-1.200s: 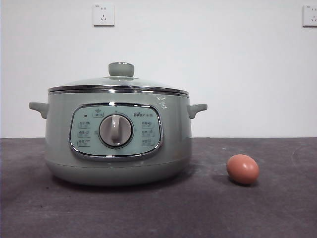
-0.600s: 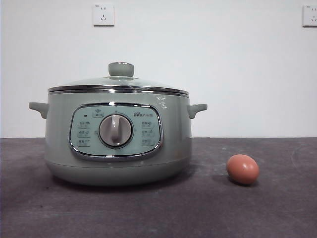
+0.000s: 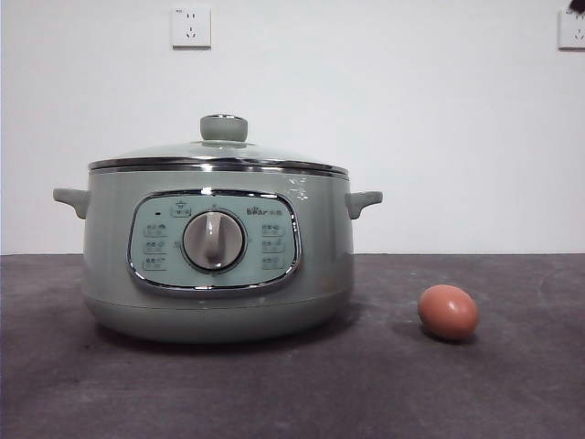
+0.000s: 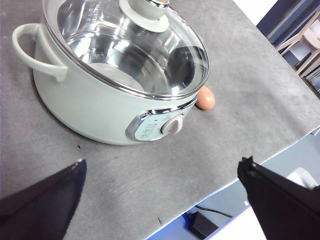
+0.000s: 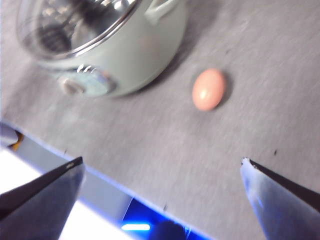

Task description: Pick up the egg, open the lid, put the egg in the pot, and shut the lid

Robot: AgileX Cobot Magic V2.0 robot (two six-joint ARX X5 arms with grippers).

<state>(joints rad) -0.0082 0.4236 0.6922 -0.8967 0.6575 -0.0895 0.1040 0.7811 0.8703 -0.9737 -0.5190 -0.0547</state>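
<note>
The pale-green pot (image 3: 218,256) stands on the dark table with the glass lid (image 3: 219,151) shut on it. The reddish-brown egg (image 3: 448,312) lies on the table to the pot's right, apart from it. In the left wrist view the pot (image 4: 100,100), the lid (image 4: 130,45) and the egg (image 4: 205,98) show below my left gripper (image 4: 162,175), which is open, empty and high above the table's near edge. In the right wrist view my right gripper (image 5: 162,172) is open and empty, high above the egg (image 5: 209,89) and the pot (image 5: 110,55). A black tip (image 3: 577,5) shows at the front view's top right corner.
The grey table mat (image 3: 292,384) stretches in front of the pot and egg. Two wall sockets (image 3: 190,26) sit on the white wall behind. The table's near edge (image 4: 220,190) and chairs (image 4: 300,40) beyond the table show in the left wrist view.
A small black tip has come into the front view's top right corner. The pot, lid and egg have not moved.
</note>
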